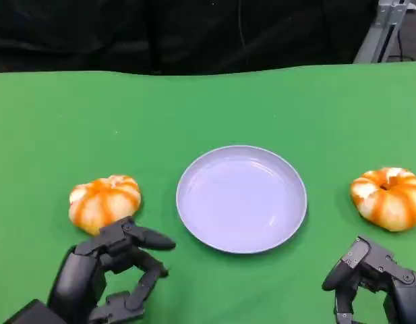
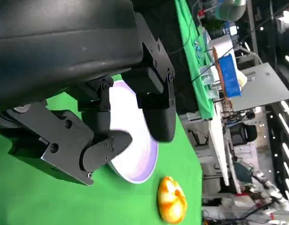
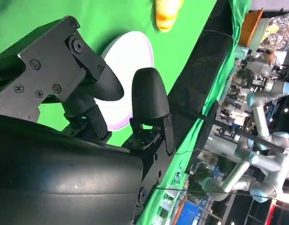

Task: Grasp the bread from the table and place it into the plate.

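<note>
A: Where do we stand?
B: At the approach. Both round orange-and-white striped bread rolls sit on the green worktop (image 1: 52, 128), one left (image 1: 104, 203), one right (image 1: 389, 198) of the pale lilac round plate (image 1: 242, 198), which holds nothing.
A: Our hands?
B: Left robot hand (image 1: 106, 277), just beside the left roll, is partly spread and right robot hand (image 1: 369, 273) is nearly closed, both holding nothing. Next we reach and close.

Your left hand (image 1: 106, 277) has a bun (image 1: 104, 202) just ahead, bare green table (image 1: 194, 108) beyond, plate (image 1: 241, 198) lying between both hands, second bun (image 1: 388, 197) ahead of your right hand (image 1: 376, 277)
</note>
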